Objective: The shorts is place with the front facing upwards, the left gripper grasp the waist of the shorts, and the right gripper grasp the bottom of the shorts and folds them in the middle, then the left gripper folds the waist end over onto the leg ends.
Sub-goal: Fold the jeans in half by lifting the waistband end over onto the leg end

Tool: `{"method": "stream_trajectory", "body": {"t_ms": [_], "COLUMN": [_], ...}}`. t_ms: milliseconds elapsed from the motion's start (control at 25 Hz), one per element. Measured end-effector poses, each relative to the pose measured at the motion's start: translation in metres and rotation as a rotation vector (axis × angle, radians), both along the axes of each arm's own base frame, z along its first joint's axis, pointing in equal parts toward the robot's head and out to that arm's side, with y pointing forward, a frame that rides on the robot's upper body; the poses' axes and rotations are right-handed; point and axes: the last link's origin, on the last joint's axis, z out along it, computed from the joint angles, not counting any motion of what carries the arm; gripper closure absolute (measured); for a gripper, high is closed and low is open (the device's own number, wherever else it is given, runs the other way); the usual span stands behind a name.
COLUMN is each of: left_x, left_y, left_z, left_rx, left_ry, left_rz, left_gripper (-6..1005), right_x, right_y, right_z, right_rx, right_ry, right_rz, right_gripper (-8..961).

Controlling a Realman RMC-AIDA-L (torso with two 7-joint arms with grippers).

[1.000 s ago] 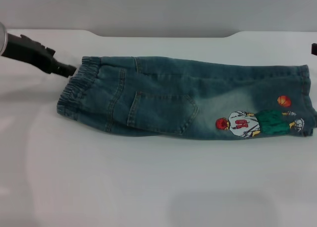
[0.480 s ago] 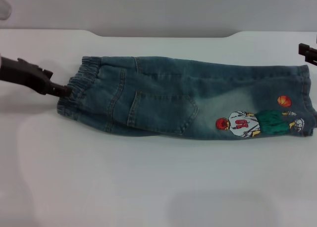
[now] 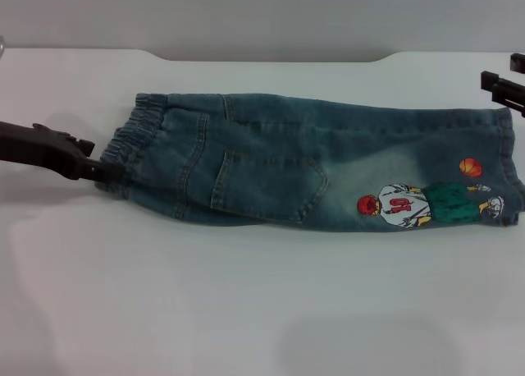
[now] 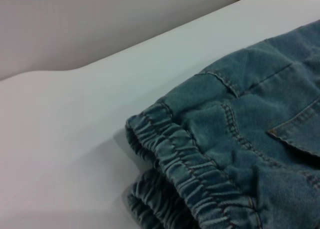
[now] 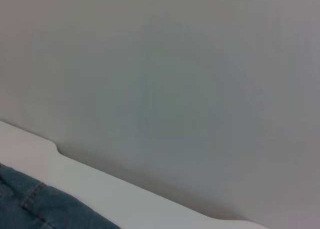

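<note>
Denim shorts (image 3: pixel 312 162): flat on white desk (image 3: pixel 246 310), folded lengthwise, waist left | Left gripper (image 3: pixel 102 171): tip at elastic waistband (image 4: pixel 195 169), finger state cannot be told | Right gripper (image 3: pixel 502 87): near leg hems (image 3: pixel 510 167), finger state cannot be told

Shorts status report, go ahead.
Left gripper at the waistband's near corner, grip unconfirmed. Right gripper hovering by the far hem corner. Shorts already folded lengthwise, flat on the table. Nothing in the way.
</note>
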Motion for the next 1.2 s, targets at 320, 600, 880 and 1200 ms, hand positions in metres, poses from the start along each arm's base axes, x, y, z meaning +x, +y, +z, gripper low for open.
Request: {"method": "stream_trajectory", "body": {"t_ms": [320,600,880,1200], "left_x": [-0.003,0.000,0.000,0.006], "left_y": [0.001,0.004,0.005,0.007], "left_z": [-0.009,-0.019,-0.024,-0.033], "left_rx": [0.010,0.020,0.020,-0.024], "left_ry": [0.009,0.014,0.026,0.057], "left_rz": [0.002,-0.003,-0.003,-0.014], "left_gripper": [252,260,267,276], "right_x": [-0.009,-0.019,-0.023,-0.025], "right_y": [0.000,-0.001,0.000,0.002], "right_z": [-0.003,-0.013,-0.013,-0.011], "right_rx": [-0.013,-0.047,-0.047,-0.036], "right_ry": [0.011,-0.009,-0.017,-0.022], "right_rz": [0.032,0.066,0.079,0.085], "right_gripper": [420,419,419,420]}}
